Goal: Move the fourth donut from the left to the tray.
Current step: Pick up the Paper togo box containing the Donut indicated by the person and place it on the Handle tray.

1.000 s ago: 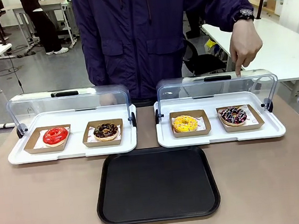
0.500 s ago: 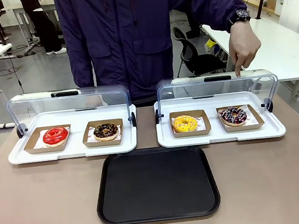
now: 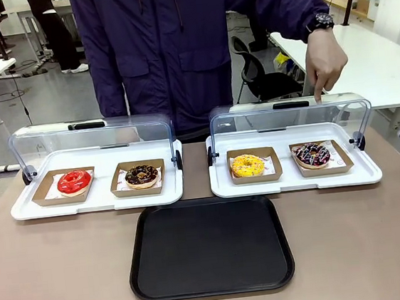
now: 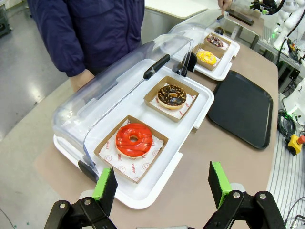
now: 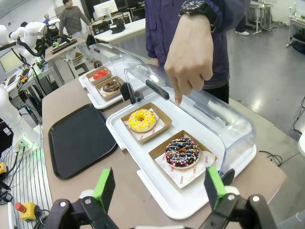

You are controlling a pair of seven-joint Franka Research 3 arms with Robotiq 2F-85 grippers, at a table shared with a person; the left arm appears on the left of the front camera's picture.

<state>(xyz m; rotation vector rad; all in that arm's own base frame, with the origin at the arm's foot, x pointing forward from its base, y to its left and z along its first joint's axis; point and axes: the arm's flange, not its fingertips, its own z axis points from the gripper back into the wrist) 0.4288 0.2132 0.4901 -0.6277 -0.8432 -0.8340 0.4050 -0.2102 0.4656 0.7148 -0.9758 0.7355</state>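
The fourth donut [image 3: 312,154], dark chocolate with white drizzle and pink bits, sits in its brown cardboard tray at the right end of the right white tray; it also appears in the right wrist view as donut [image 5: 182,152] and far off in the left wrist view as donut [image 4: 215,41]. The black tray [image 3: 209,246] lies empty in front of both white trays, seen also as tray [image 5: 81,139] and tray [image 4: 242,107]. A person's hand [image 3: 325,61] points down at the lid above the donut. My left gripper [image 4: 161,183] and right gripper [image 5: 161,186] are open, holding nothing.
Two white trays [image 3: 158,195] [image 3: 296,182] have raised clear lids [image 3: 91,136]. Left to right they hold a red donut [image 3: 74,182], a nut-sprinkled chocolate donut [image 3: 142,175] and a yellow donut [image 3: 247,165]. The person stands at the table's far side.
The person's body shifted to picture left a second ago; the pointing hand stays above the right lid. Donuts and trays have not moved.
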